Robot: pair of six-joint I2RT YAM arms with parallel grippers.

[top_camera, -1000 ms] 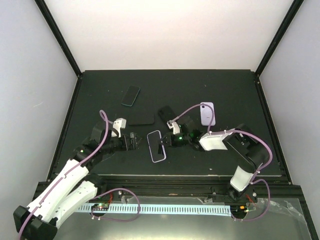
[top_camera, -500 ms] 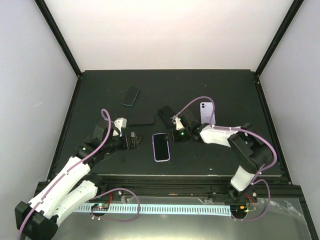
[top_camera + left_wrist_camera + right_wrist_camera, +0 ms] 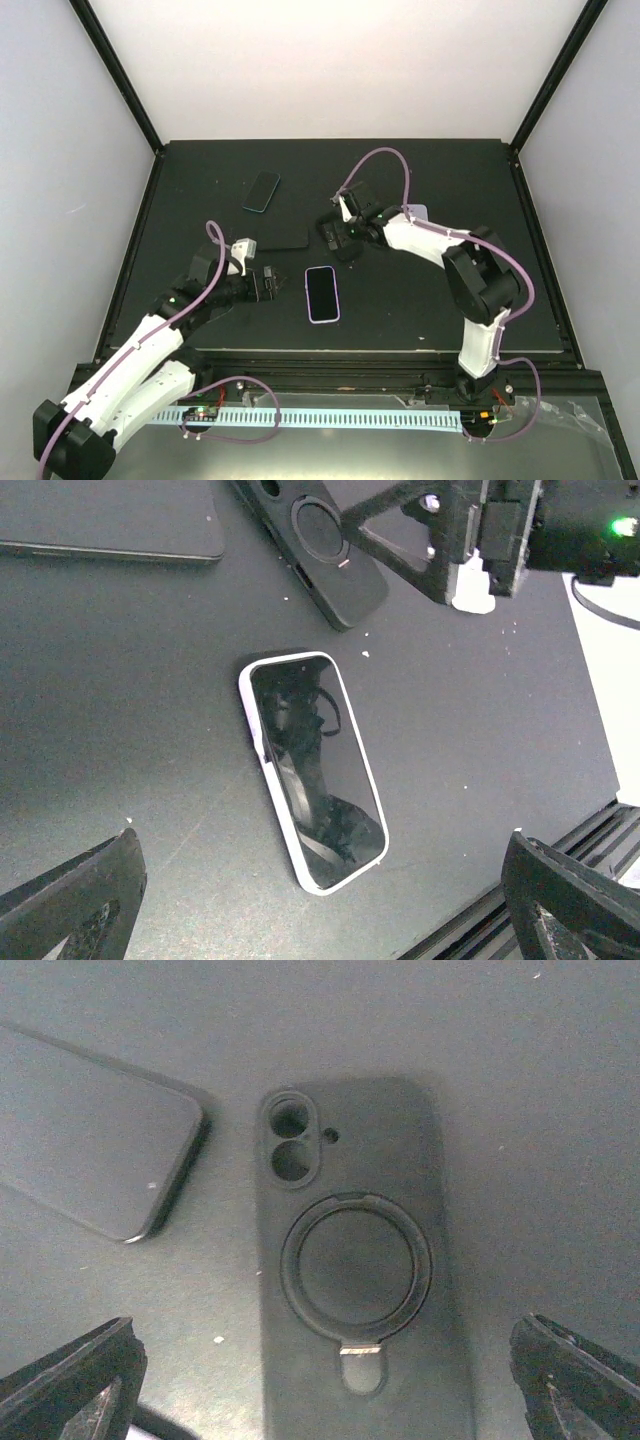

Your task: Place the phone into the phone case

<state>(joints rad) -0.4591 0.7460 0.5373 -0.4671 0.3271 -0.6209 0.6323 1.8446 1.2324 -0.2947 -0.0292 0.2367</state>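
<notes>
Dark bench (image 3: 200, 170) inside pale walls (image 3: 330, 70). By the near edge, middle: phone (image 3: 321, 294) lying screen-up, apparently already seated in a pale case (image 3: 322, 884). Toward the centre, black ring case (image 3: 365, 1270) lying back-up, seemingly unfilled, under right gripper (image 3: 340, 237), fingers spread wide. Left gripper (image 3: 268, 283) beside phone, likewise wide, empty.

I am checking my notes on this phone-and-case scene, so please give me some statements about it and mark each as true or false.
1. The white-edged phone lies screen up on the table. True.
2. The right fingers grip this phone. False: they stand open over the black case, holding nothing.
3. The black case lies ring side up. True.
4. The phone sits inside the black case. False: they lie apart.
</notes>
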